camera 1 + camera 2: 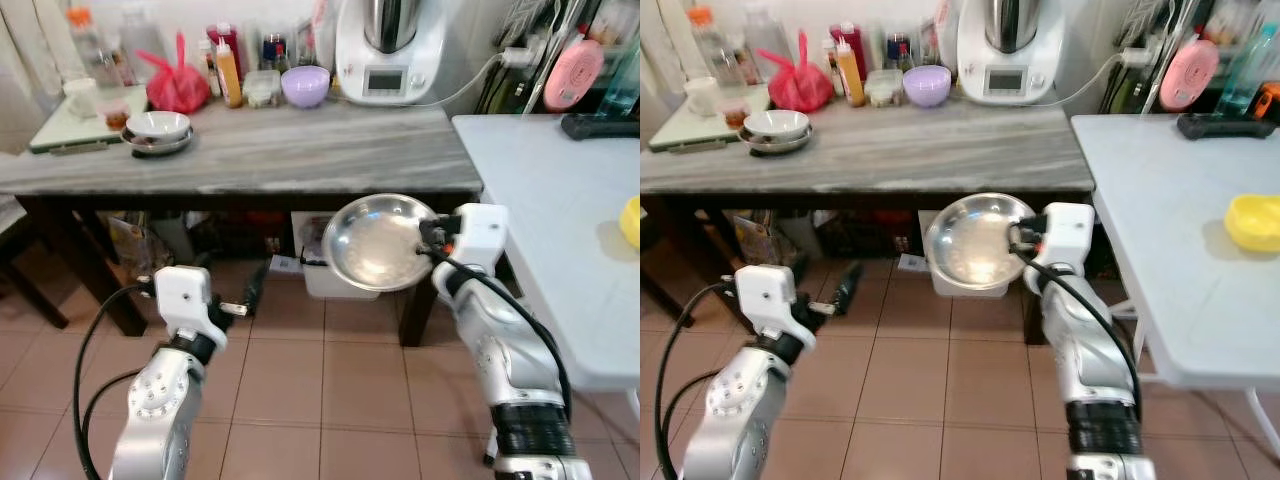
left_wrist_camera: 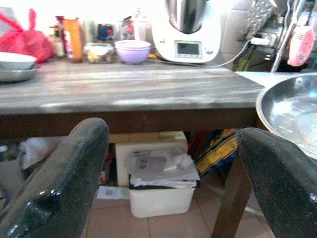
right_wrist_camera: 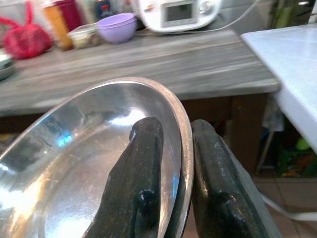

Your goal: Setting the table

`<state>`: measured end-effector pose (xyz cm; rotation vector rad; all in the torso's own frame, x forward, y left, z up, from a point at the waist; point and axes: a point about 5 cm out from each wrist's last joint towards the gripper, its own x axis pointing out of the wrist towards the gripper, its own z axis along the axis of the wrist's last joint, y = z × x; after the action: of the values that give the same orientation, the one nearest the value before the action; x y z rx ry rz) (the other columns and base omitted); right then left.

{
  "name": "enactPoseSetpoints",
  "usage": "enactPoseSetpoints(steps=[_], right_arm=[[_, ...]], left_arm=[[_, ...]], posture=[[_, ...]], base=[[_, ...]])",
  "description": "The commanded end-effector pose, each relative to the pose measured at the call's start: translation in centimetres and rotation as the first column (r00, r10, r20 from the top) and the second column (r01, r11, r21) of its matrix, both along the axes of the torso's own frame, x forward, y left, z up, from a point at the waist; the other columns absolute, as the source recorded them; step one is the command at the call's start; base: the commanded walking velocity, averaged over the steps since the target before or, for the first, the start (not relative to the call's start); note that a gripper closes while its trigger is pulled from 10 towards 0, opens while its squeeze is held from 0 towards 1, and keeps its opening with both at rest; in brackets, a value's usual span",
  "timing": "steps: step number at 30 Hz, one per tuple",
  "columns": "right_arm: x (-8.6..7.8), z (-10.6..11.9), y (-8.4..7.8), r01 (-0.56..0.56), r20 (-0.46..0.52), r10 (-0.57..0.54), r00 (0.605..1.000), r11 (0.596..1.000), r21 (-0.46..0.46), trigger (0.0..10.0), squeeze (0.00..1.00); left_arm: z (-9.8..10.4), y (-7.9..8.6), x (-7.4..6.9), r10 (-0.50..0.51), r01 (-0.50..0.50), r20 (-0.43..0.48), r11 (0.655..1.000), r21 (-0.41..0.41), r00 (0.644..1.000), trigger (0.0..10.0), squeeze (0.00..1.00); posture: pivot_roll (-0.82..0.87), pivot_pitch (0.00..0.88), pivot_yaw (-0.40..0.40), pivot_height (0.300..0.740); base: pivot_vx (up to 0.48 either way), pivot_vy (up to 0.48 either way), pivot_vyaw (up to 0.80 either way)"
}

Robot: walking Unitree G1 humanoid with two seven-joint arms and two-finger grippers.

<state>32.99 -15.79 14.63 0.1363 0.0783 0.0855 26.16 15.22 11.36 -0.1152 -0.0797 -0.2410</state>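
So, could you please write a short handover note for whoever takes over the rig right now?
Right gripper: jaws shut on the rim of the steel plate, held in the air in front of the grey table's edge.
Left gripper: jaws open, holding nothing, a little above table height in front of the grey table.
A white bowl on another steel plate sits on the grey table's left end.
Done: plate picked up.
Left: set it down; the white table is to the right.
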Motion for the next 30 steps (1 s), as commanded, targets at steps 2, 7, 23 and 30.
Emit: enactPoseSetpoints(steps=[2,7,23,30], right_arm=[[0.12,0.5,1.47,-0.044,0.025,0.044,0.999,0.999,0.01,10.0,0.0],[0.07,0.52,1.4,-0.043,0.027,0.042,0.999,0.999,0.007,10.0,0.0],[0.07,0.58,1.49,-0.04,0.035,0.039,0.999,0.999,0.005,10.0,0.0],[0.06,0.55,1.64,-0.046,0.034,0.046,0.998,0.999,0.008,10.0,0.0]], left_arm=[[0.33,0.72,0.07,0.018,-0.018,0.013,1.0,0.016,1.0,10.0,0.0],[0.29,0.58,0.03,0.014,-0.014,0.011,1.0,0.014,1.0,10.0,0.0],[0.33,0.43,0.25,0.005,-0.006,0.012,1.0,0.015,1.0,10.0,0.0],[0.33,0.31,0.24,0.004,-0.004,0.01,1.0,0.014,1.0,10.0,0.0]], posture=[[-0.1,0.012,0.048,0.74],[-0.11,0.017,0.051,0.74],[-0.11,0.014,0.058,0.74],[-0.11,0.019,0.058,0.74]], base=[[0.472,0.0,0.0],[0.472,0.0,0.0],[0.472,0.0,0.0],[0.472,0.0,0.0]])
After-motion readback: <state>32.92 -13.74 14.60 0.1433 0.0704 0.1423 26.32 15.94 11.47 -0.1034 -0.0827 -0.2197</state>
